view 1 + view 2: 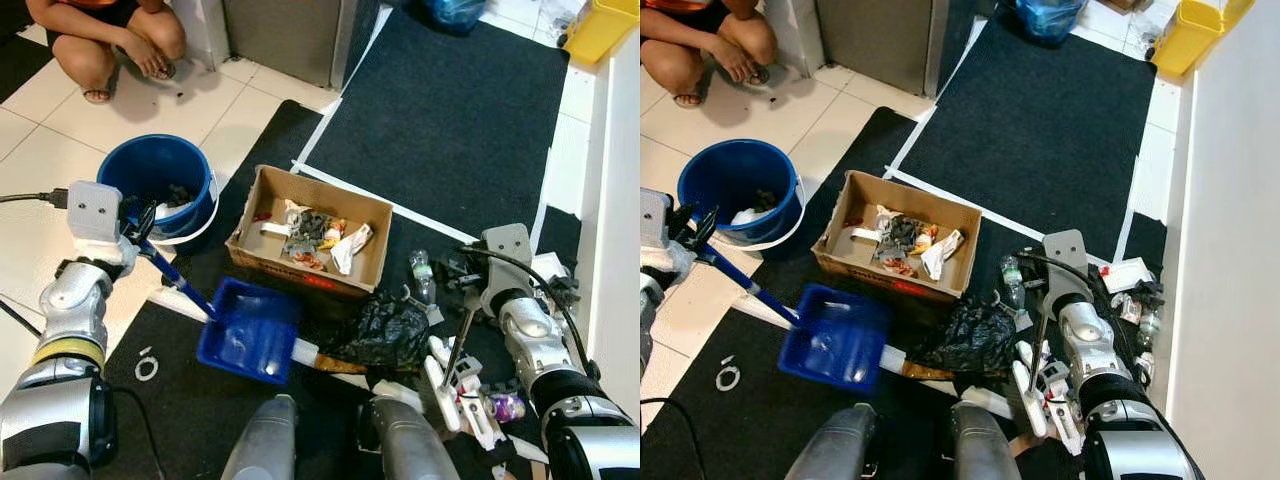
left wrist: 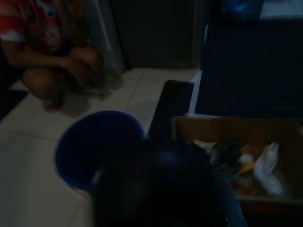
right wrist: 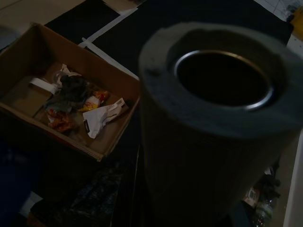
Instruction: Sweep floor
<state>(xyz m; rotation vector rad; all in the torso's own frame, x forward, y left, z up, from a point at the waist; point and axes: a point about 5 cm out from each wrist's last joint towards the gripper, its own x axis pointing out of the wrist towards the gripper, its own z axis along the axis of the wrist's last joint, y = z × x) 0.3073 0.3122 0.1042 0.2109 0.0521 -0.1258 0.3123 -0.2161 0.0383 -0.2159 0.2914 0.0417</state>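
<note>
My left gripper (image 1: pixel 138 228) is shut on the blue handle of a blue dustpan (image 1: pixel 246 332). The pan lies flat on the dark mat, just in front of a cardboard box (image 1: pixel 262 188) holding crumpled trash. A black plastic bag (image 1: pixel 385 330) lies right beside the pan's front lip. My right gripper (image 1: pixel 468 272) is shut on a thin dark broom handle (image 1: pixel 458 345) that slants down to a white broom head (image 1: pixel 455 392) on the mat. The handle's open tube end (image 3: pixel 222 85) looms close in the right wrist view.
A blue bucket (image 1: pixel 130 172) stands on the tiles by my left arm. A person (image 1: pixel 110 40) crouches behind it. A bottle (image 1: pixel 422 270) and other litter lie around my right arm. A yellow bin (image 1: pixel 600 30) stands far right, and my legs (image 1: pixel 270 445) show below.
</note>
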